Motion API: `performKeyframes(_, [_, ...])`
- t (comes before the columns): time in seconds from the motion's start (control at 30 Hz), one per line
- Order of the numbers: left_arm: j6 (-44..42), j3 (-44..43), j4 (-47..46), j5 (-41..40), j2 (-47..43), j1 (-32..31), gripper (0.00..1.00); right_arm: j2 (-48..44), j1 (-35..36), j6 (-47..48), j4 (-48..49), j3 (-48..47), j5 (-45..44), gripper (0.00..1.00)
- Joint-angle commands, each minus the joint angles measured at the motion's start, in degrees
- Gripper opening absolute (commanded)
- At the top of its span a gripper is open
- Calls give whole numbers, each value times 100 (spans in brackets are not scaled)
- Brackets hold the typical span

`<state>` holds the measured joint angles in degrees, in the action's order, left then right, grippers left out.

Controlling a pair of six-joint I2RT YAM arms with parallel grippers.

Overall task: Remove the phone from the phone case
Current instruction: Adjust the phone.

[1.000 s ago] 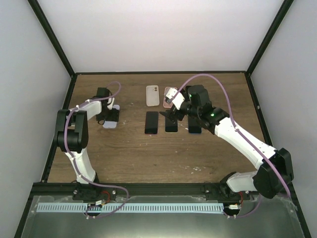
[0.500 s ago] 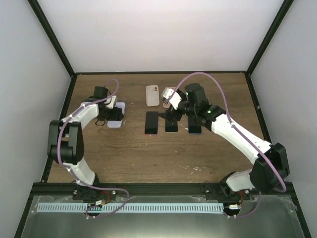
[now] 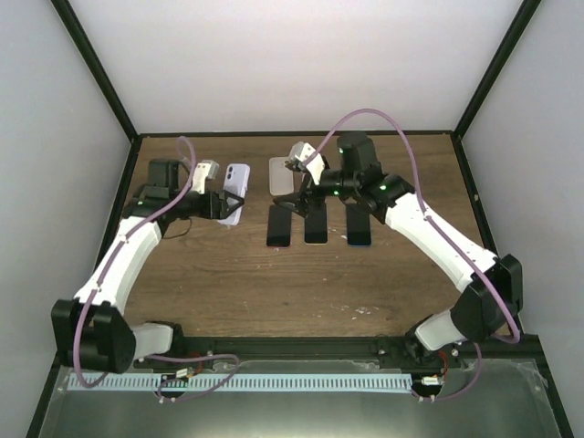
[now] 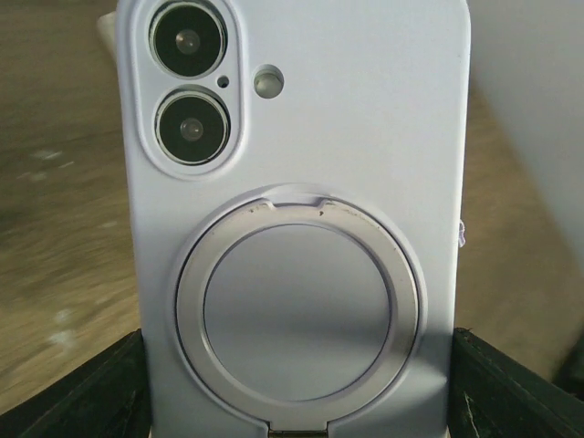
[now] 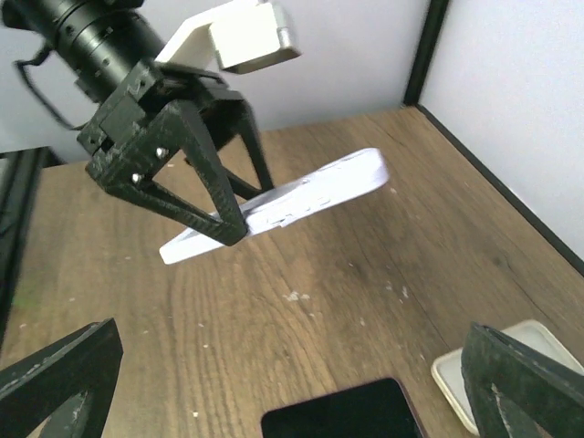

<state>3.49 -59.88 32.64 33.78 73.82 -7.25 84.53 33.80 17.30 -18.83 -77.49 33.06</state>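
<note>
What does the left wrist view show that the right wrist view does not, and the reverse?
Only left wrist: the back of the lilac phone case close up, with two camera lenses and a round ring stand. Only right wrist: the left gripper seen from outside, a black phone and a pale empty case on the table. Both: that case clamped by the left gripper.

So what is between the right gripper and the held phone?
The right wrist view shows only air before the held phone; below, the top view shows a white case and a black phone on the table.
</note>
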Motion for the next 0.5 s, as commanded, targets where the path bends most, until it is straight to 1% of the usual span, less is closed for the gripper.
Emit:
performKeyframes(0.0, [129, -48, -321, 1969, -621, -52, 39, -415, -85, 924, -167, -193, 1208, 100])
performKeyframes(0.1, [-26, -6, -181, 2594, -919, -124, 39, -388, -137, 1937, -1237, -752, 1869, 100])
performKeyframes(0.17, [-180, 44, -98, 2997, -1078, -166, 39, -484, -137, 2585, -1704, -919, 2001, 100])
performKeyframes(0.27, [-527, 12, 250, 3475, -1194, -263, 39, -567, -141, 3467, -2355, -1195, 1844, 99])
performKeyframes(0.33, [-835, -42, 641, 3669, -1247, -436, 39, -608, -143, 3976, -2672, -1288, 1710, 98])
performKeyframes(0.47, [-1268, -36, 1071, 3654, -1343, -1116, 38, -557, -136, 4938, -3427, -1697, 1654, 97])
